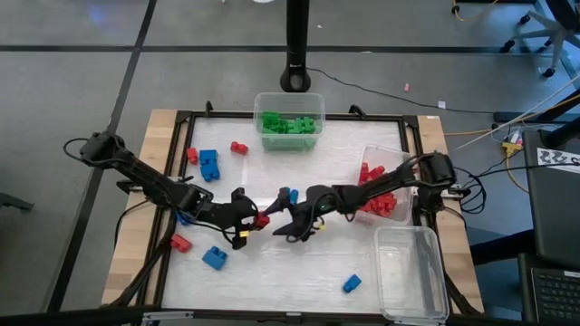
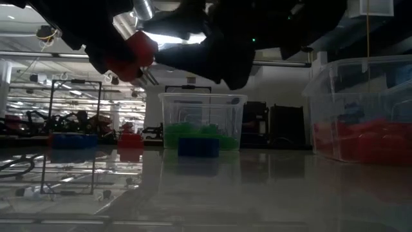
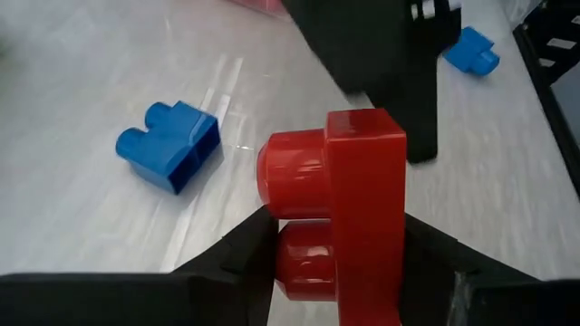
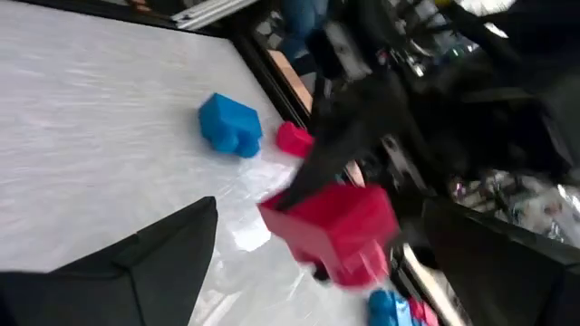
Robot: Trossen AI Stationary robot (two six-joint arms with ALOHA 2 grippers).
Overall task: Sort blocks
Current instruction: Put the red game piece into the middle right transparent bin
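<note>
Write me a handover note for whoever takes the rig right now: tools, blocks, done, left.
Left tool: shut on a red block, held above mid-table.
Right tool: open, empty, facing that block as if for a handoff.
Done: green blocks in the far tub; many red ones in the red tub on the right.
Near-right tub: empty.
Left: loose blue blocks and a few red ones on the table.

Red block (image 3: pixel 349 213) in left pincer (image 1: pixel 251 220) mid-table; other red/green/blue blocks (image 1: pixel 209 164) scattered, tubbed.
</note>
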